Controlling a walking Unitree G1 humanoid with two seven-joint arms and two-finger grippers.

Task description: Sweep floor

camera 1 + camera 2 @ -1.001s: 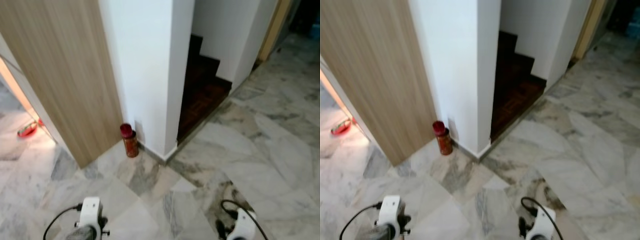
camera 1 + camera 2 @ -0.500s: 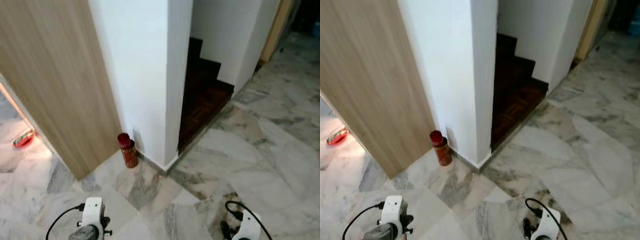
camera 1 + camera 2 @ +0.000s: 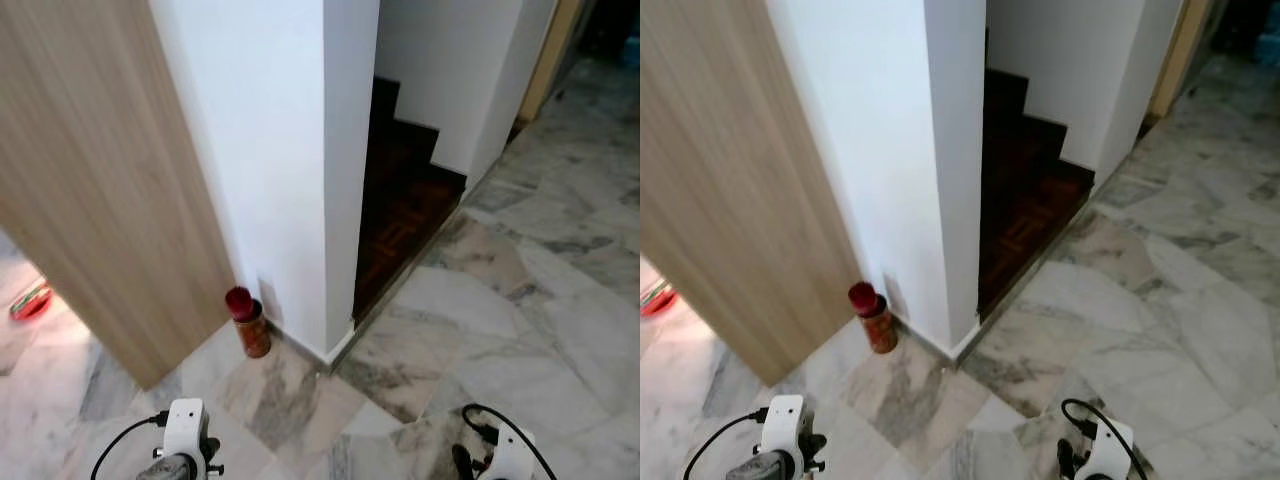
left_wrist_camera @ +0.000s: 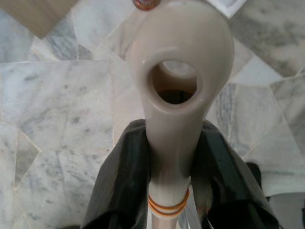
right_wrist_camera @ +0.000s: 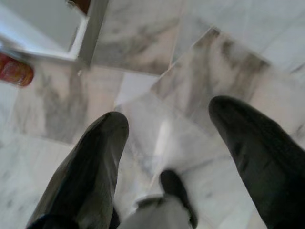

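A marble floor (image 3: 560,340) is meeting a white pillar (image 3: 290,170), a can (image 3: 246,322) touching its foot. The left gripper (image 4: 171,191) is clamping a broom handle (image 4: 178,95), its long axis pointing toward the can; the right gripper (image 5: 167,143) is hanging spread and empty.

White wrists (image 3: 183,425), black cables (image 3: 118,448), black fingers (image 5: 90,162)

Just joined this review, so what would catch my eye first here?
A red-capped can stands on the marble floor at the foot of the white wall corner, beside a wooden panel. Dark stairs rise behind. The left pincer clasps a cream handle.
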